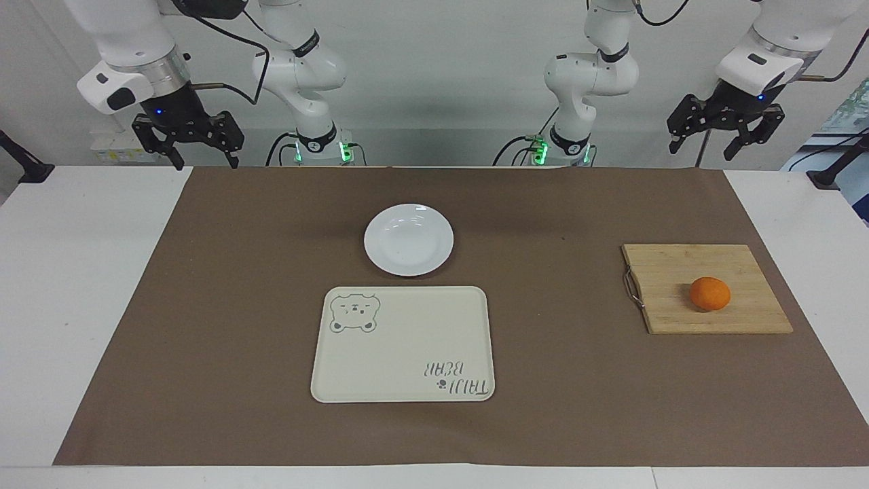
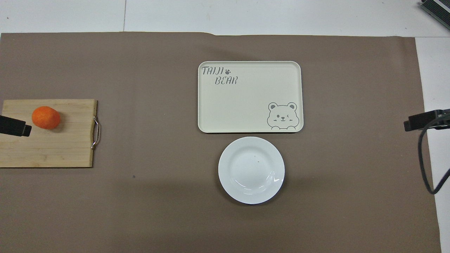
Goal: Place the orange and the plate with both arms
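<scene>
- Orange and plate task scene, with the tray (image 1: 407,353) (image 2: 246,102) as the landmark: a brown mat (image 1: 204,305) (image 2: 140,196) covers most of the white table (image 1: 68,272) (image 2: 281,17), and the cream tray with its bear drawing lies on the mat near the middle, bare.
- 2 white arms stand at the robots' edge of the table, both raised and waiting, well apart from the tray.
- Cutting board (image 1: 719,272) (image 2: 52,147), wooden with a metal handle on the edge that faces the tray, lies flat on the mat well apart from the tray, toward the left arm's end of the table.
- Plate (image 1: 409,240) (image 2: 251,170), white and glossy, sits on the mat just beside the tray, on the side nearer to the robots; a narrow strip of mat shows between them, and nothing lies in it.
- Left gripper (image 1: 707,146) hangs in the air at the left arm's end, far from the tray, jaws spread wide and holding nothing.
- Right gripper (image 1: 206,161) hangs at the right arm's end, likewise far from the tray, jaws apart and holding nothing.
- Orange (image 1: 709,293) (image 2: 46,117) rests on the cutting board, well apart from tray and plate, touched by neither gripper.
</scene>
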